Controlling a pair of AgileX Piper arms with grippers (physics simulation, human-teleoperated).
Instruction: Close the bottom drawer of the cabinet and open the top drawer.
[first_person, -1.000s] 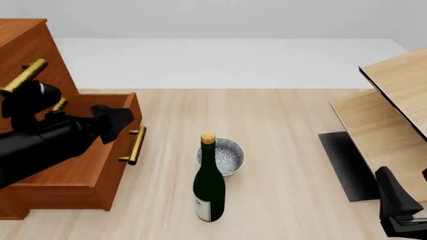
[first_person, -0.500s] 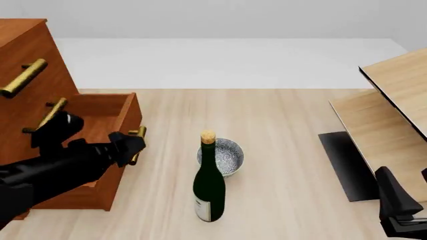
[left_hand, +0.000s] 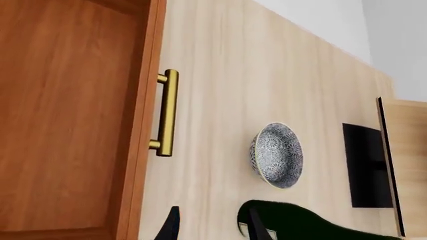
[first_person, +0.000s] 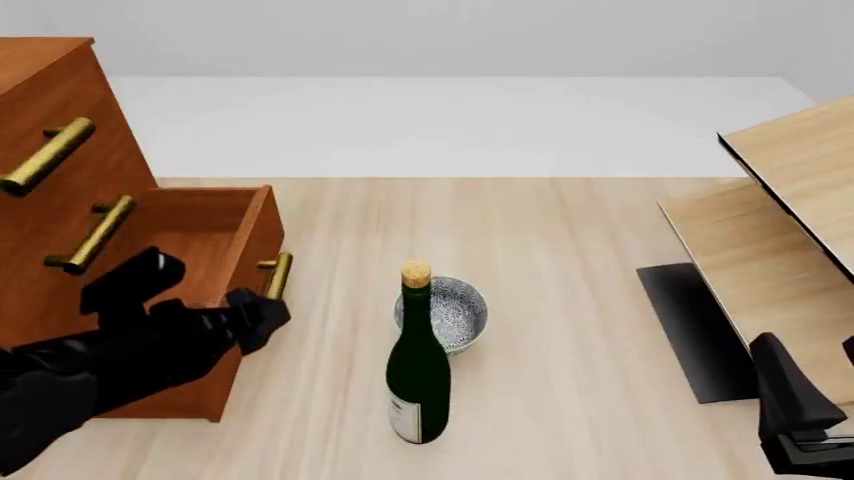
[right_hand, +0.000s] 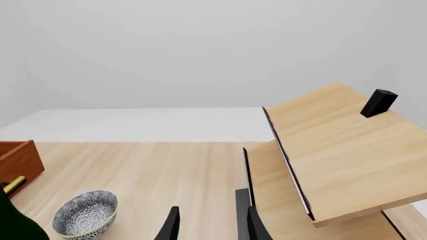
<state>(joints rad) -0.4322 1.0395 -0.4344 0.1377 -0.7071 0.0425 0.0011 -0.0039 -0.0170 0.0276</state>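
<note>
the left arm hid the front corner of the bottom drawer (first_person: 200, 260), and the cabinet (first_person: 54, 150) was cut off at the left edge. the left gripper (left_hand: 212, 226) hung just beside the drawer's brass handle (left_hand: 167, 113), fingers spread and holding nothing; the right gripper (right_hand: 208, 226) sat low at the right, fingers also apart. the drawer stood pulled out with nothing seen inside, the top drawer (first_person: 47, 120) was shut, and the bowl (first_person: 445, 312) looked empty behind the bottle (first_person: 418, 365).

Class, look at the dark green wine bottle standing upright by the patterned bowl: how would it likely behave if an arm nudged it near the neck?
The wine bottle is tall on a narrow base, so it would probably tip rather than slide. Once down, its round body would likely roll. It stands close to the bowl, which it may well strike.
</note>
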